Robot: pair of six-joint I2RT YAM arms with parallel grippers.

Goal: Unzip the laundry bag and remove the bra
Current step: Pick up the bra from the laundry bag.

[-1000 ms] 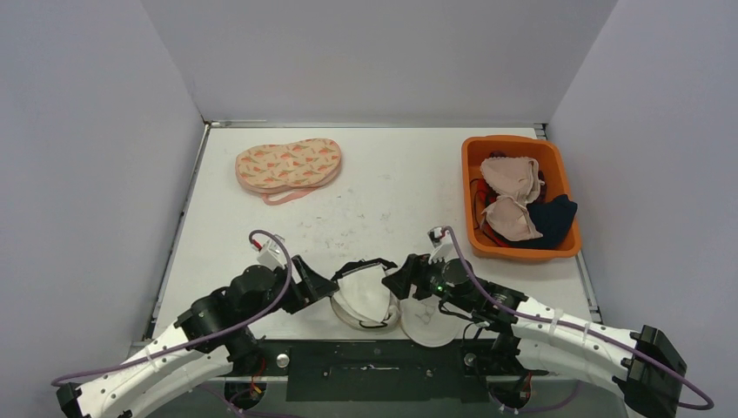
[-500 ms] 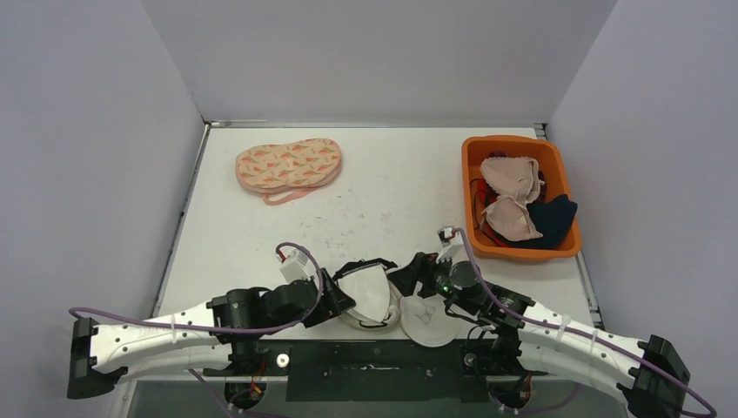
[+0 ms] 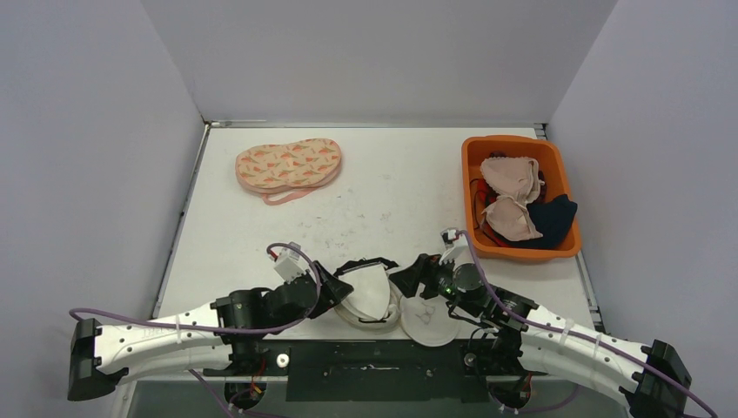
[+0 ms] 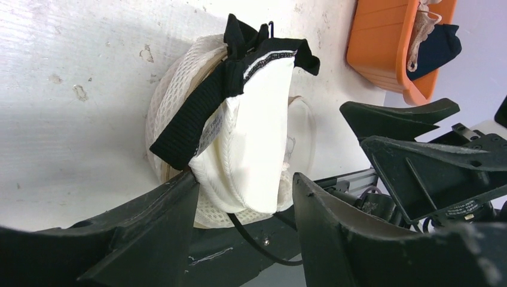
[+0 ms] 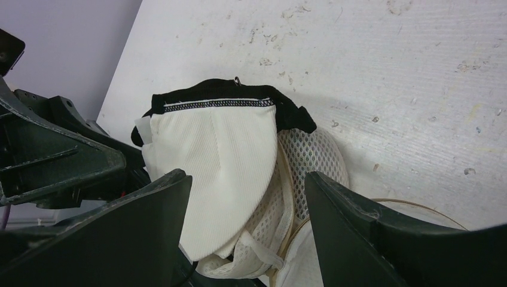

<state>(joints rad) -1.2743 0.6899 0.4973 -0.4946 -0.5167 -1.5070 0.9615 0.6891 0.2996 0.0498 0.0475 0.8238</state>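
Laundry bag (image 3: 358,319), round white mesh, sits at the near edge of the table (image 3: 392,192), between the two arms. It looks already unzipped: a round flap (image 3: 426,324) lies open on its right side. Bra (image 4: 251,137) stands half out of the mesh, one white cup upright, with the black band (image 4: 197,113) draped over its top and down the left side. Left gripper (image 4: 245,179): jaws spread either side of the cup's lower edge, one finger against the mesh, the cup not visibly squeezed, so no firm pinch yet. Right gripper (image 5: 248,175): jaws spread wide above the cup and bag, holding nothing. Handling estimate: bra is light and soft, and the moulded cup should spring back rather than crease. The mesh is equally light and will likely ride up with the bra unless held down. The band or any hook could snag in the netting. Best hold appears to be the cup's upper edge at the band seam, which is thin and stitched firm. The other arm should pin the bag rim to the table. Orange bin (image 3: 474,148) at far right holds other garments.
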